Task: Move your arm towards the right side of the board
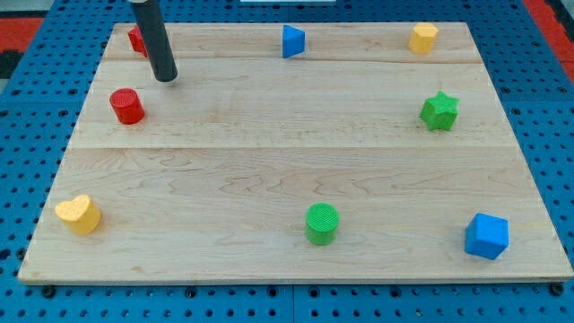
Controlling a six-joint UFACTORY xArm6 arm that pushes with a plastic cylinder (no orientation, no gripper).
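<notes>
My dark rod comes down from the view's top left, and my tip point(165, 78) rests on the wooden board point(269, 161) near its top left corner. A red block point(137, 40) sits just left of the rod, partly hidden behind it. A red cylinder point(126, 106) lies a little below and left of my tip. A blue triangular block point(292, 41) is at top middle. A yellow block point(423, 38) is at top right. A green star point(439, 110) is at the right. A blue cube point(486, 236) is at bottom right.
A green cylinder point(322, 223) stands at bottom middle. A yellow heart-shaped block point(79, 214) lies at bottom left. A blue pegboard point(27, 135) surrounds the board, with a red surface point(18, 27) at the top left corner.
</notes>
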